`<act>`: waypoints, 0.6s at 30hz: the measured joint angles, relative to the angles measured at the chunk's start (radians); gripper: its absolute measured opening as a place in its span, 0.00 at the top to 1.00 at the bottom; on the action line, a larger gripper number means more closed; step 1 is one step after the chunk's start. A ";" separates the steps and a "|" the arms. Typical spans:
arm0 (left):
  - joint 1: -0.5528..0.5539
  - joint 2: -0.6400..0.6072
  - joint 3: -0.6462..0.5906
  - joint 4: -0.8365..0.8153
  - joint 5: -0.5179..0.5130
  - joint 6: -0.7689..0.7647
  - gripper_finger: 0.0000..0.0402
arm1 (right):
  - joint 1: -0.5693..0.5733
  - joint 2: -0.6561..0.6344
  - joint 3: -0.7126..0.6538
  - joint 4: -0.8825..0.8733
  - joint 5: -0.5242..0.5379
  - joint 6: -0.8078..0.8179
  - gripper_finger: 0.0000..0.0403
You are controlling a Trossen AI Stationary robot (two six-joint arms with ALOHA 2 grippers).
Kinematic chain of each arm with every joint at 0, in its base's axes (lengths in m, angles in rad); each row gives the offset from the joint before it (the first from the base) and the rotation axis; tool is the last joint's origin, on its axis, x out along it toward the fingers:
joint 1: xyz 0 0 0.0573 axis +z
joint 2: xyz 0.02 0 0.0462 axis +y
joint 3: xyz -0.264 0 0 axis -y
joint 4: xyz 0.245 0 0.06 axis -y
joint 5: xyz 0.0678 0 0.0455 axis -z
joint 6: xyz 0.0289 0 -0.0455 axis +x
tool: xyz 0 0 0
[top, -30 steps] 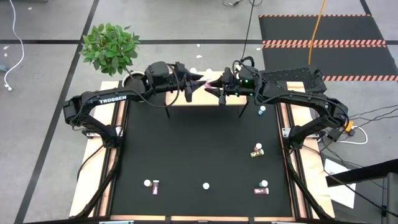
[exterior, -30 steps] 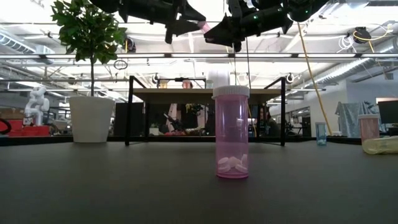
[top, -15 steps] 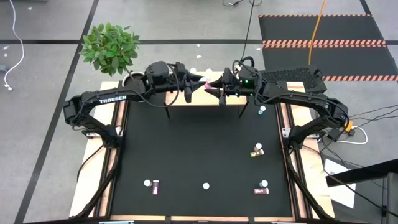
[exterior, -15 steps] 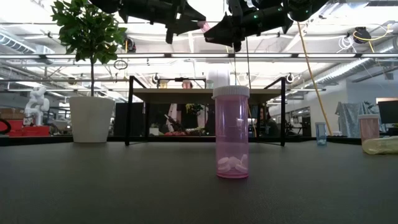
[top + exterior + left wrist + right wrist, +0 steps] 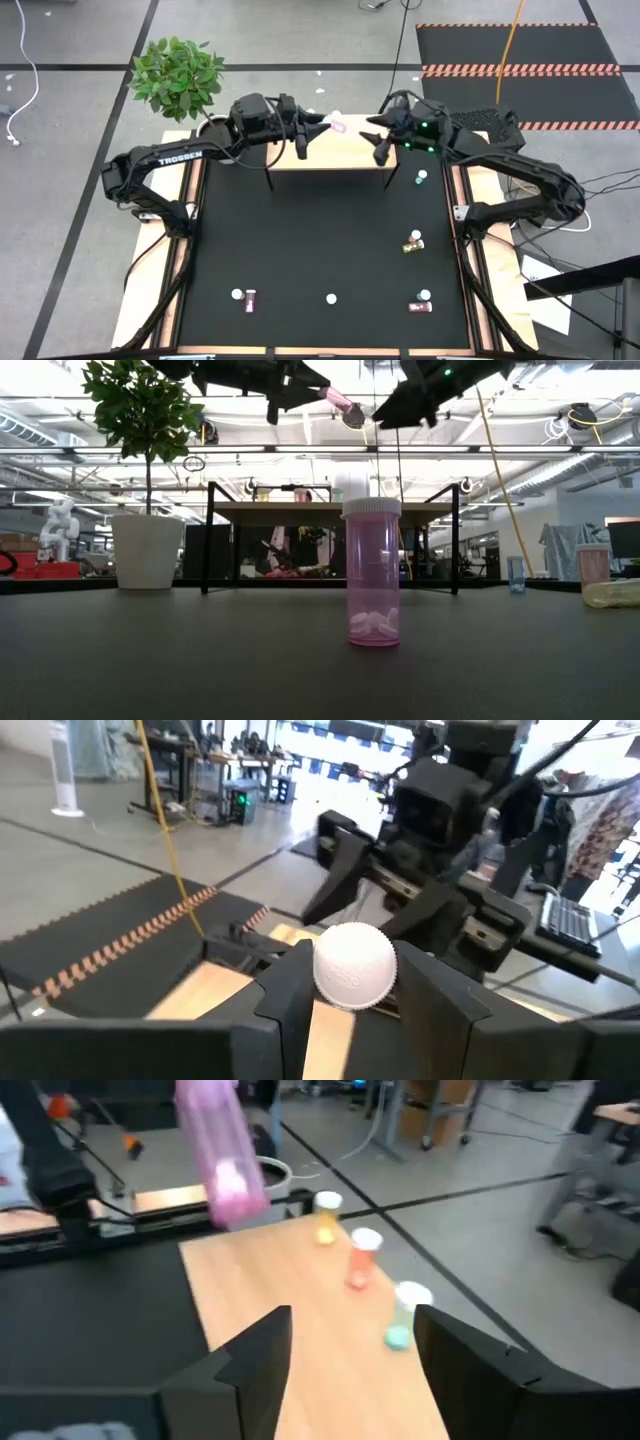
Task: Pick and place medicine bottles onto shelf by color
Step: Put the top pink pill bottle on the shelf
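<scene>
Pink bottle is pinched in the left gripper jaws above the shelf, apart from the right gripper jaws, spread.

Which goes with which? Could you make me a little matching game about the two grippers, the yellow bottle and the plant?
Things:
1. left gripper
2. right gripper
3. yellow bottle
4. plant

States or places:
A. lying on its side on the black mat
B. open and empty, above the shelf
C. on the mat, in the table's far left corner
D. shut on a pink bottle

Pairs: 1-D, 2-B, 3-A, 4-C
</scene>
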 joint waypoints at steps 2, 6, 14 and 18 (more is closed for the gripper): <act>0.008 0.000 0.015 0.000 -0.003 0.014 0.67 | -0.012 -0.031 -0.009 -0.011 0.006 -0.008 0.46; 0.019 0.026 0.050 -0.002 -0.005 0.018 0.67 | -0.042 -0.078 -0.019 -0.015 0.010 0.004 0.45; -0.003 0.186 0.270 -0.227 -0.002 0.122 0.67 | -0.059 -0.128 -0.019 -0.111 0.087 0.017 0.45; -0.002 0.274 0.412 -0.322 -0.007 0.188 0.67 | -0.058 -0.142 -0.019 -0.186 0.154 0.020 0.45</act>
